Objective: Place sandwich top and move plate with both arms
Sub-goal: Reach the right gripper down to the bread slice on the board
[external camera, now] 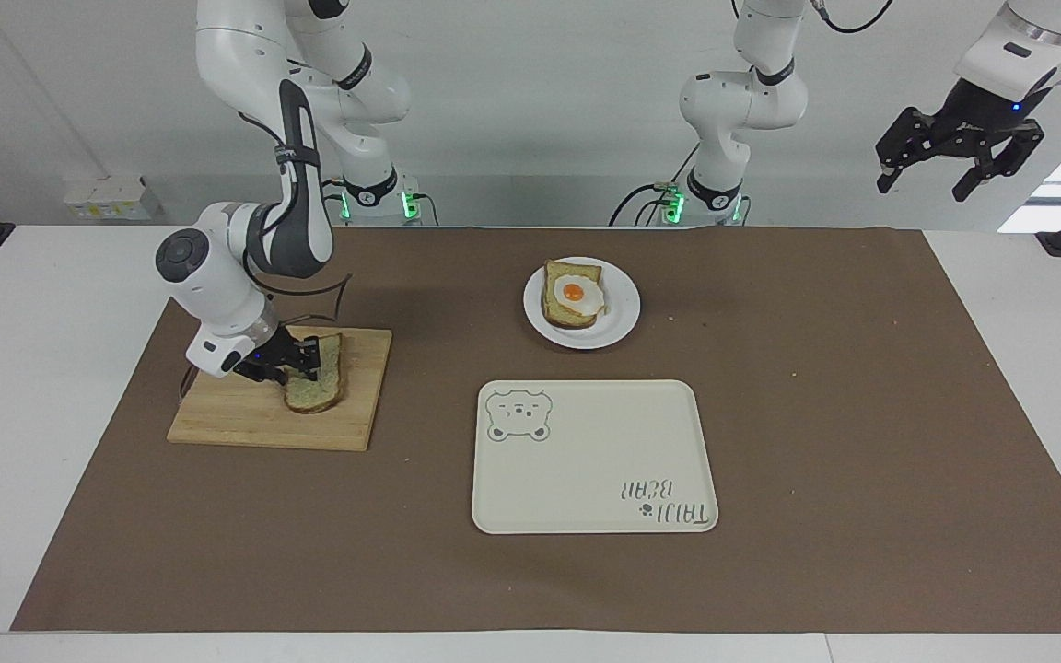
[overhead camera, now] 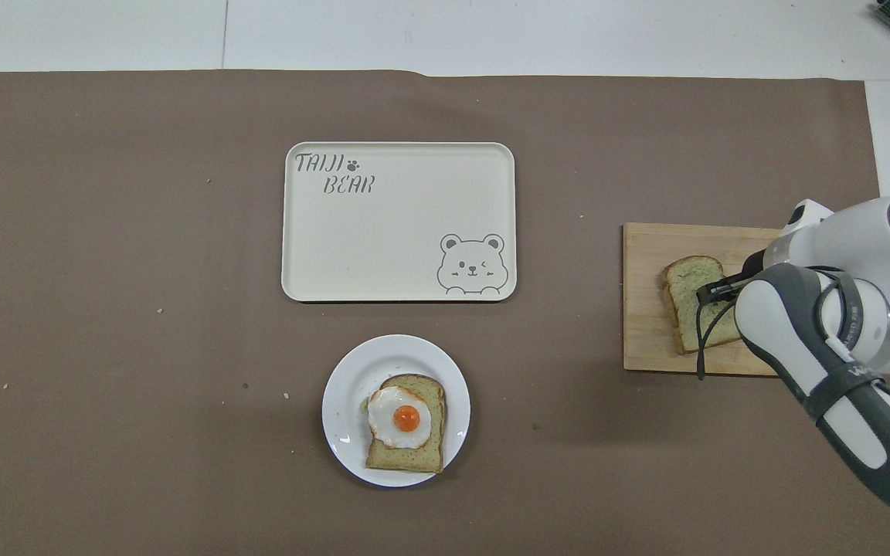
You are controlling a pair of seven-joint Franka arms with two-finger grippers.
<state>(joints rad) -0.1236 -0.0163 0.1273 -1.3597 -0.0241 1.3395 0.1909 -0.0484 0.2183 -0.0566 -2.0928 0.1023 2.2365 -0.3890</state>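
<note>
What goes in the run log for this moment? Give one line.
right gripper: at sandwich top on cutting board | left gripper: raised, open, waiting | plate: egg-topped bread, uncovered

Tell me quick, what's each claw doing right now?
Right gripper: closing on the bread slice at the wooden board.
Left gripper: open, empty, waiting up in the air.
</note>
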